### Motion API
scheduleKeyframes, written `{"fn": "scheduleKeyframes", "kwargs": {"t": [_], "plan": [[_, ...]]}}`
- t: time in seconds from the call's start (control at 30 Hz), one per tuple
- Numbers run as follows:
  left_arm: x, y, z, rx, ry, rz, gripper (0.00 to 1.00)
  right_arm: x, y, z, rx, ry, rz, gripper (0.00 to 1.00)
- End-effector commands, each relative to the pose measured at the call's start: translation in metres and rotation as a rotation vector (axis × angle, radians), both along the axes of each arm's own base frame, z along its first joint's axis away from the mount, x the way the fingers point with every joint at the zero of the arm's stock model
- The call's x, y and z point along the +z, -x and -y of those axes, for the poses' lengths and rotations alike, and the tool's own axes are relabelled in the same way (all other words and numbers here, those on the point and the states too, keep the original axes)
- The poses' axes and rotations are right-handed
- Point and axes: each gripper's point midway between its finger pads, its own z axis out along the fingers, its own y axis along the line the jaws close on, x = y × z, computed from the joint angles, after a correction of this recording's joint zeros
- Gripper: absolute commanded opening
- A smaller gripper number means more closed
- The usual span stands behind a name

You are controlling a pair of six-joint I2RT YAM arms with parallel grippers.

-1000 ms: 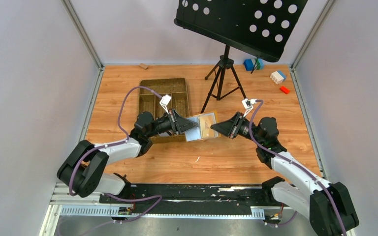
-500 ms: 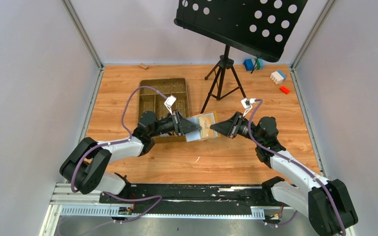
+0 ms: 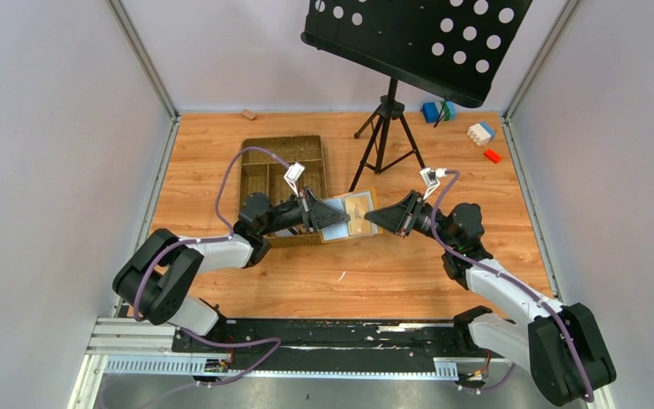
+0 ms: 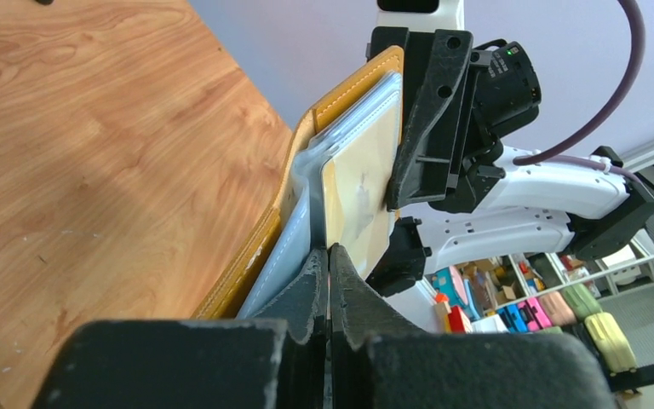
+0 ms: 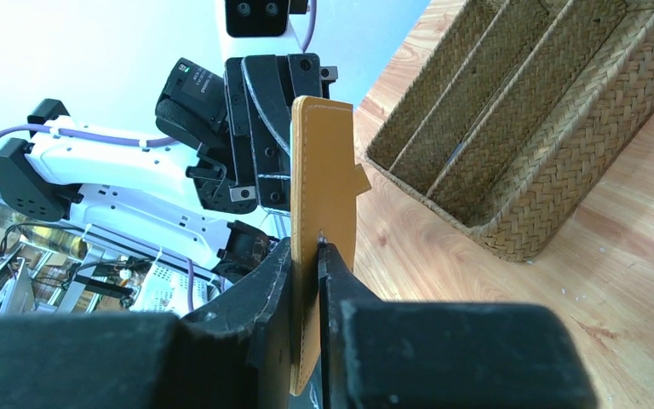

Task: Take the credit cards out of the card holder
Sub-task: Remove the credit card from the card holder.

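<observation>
Card holder (image 3: 353, 213) is up off the tabletop (image 3: 392, 273), opened out & held btw both grippers, just right of the woven tray (image 3: 266, 166)'s near-right corner.

L gripper (image 4: 329, 256): fingers pressed together, pinching the holder's pale inner leaf right at the bottom edge of a tan card (image 4: 362, 183). Can't tell if it has the card itself or only the pocket. Tan card sits face out in a clear pocket on the grey-blue inside, most of it in plain sight.

R gripper (image 5: 308, 260): fingers also pressed tight, pinching the mustard outer flap on the opp. side. In the R wrist view the flap stands on edge, w/ stitching along its rim.

The 2 grippers face each other across the holder, close together; both arms reach in from the near edge.

Tray lies flat on the tabletop w/ several long compartments; the L arm reaches over its near end. Behind the holder: a black music stand (image 3: 417, 38) w/ a perforated desk on a tripod. Far right: a few toy blocks (image 3: 480, 132) in blue, white & red, well apart from the holder.
</observation>
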Motion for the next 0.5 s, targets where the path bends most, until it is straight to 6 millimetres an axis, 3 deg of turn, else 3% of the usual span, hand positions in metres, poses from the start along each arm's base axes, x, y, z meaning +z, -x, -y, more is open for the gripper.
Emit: {"fn": "scheduleKeyframes", "kwargs": {"t": [0.0, 0.13, 0.27, 0.33, 0.47], "plan": [[0.014, 0.009, 0.004, -0.021, -0.006, 0.072, 0.00, 0.012, 0.013, -0.005, 0.056, -0.020, 0.033, 0.15], [0.007, -0.001, -0.004, 0.031, -0.031, 0.055, 0.00, 0.015, 0.013, 0.000, 0.025, -0.016, 0.047, 0.23], [0.007, -0.003, -0.007, 0.045, -0.027, 0.050, 0.00, 0.015, 0.011, 0.005, -0.013, -0.010, 0.047, 0.38], [0.009, -0.003, -0.008, 0.046, -0.018, 0.050, 0.00, 0.015, 0.010, 0.007, -0.025, -0.007, 0.047, 0.36], [0.012, -0.003, -0.009, 0.046, -0.006, 0.052, 0.00, 0.007, 0.002, 0.011, -0.063, 0.017, 0.017, 0.17]]}}
